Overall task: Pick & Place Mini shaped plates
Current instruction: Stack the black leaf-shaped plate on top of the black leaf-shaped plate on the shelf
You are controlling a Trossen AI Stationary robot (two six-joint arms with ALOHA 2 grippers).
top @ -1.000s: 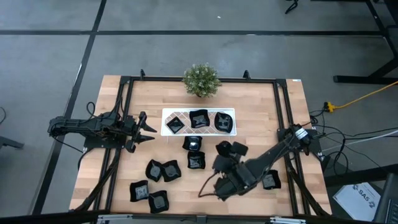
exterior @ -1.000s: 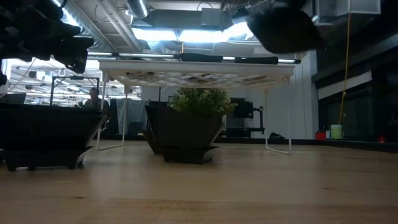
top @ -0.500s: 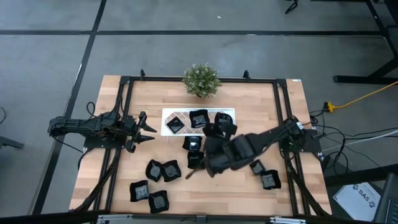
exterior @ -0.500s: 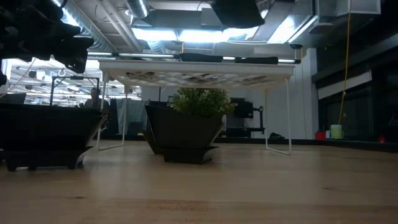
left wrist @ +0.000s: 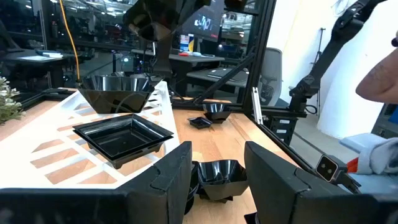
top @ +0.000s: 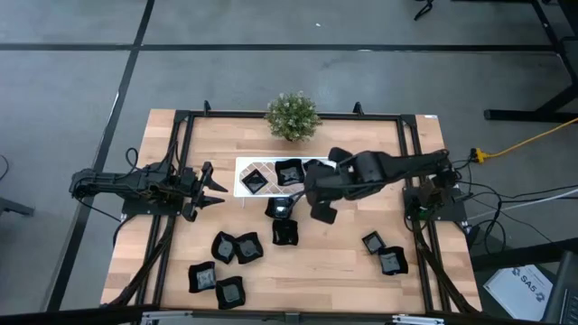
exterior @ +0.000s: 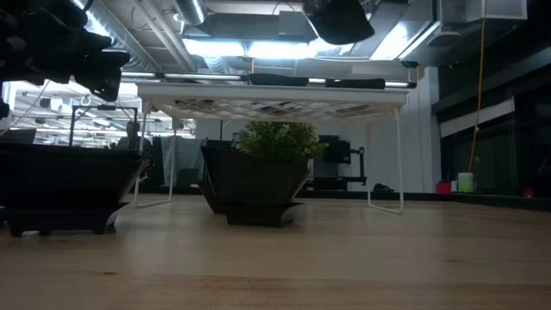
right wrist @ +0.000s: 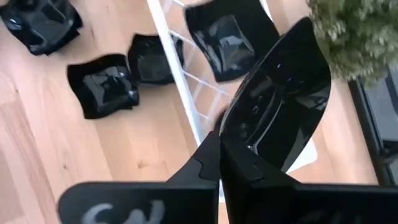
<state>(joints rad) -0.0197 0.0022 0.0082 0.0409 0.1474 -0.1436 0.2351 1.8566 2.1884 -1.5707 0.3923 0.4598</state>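
Mini shaped plate (right wrist: 277, 93) sits pinched in the right gripper (right wrist: 219, 144) above the white tray (top: 242, 167) — lower it level onto the tray. Left gripper (top: 217, 187) waits, fingers part open, by the table's left edge.

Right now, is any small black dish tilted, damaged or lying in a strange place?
One glossy black mini plate stands on edge only because the right end effector, shut on its rim, holds it above the white lattice tray. The other dishes lie flat; I see no damage.

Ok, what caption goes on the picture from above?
Right gripper carries a plate toward the white tray; left gripper waits, open.
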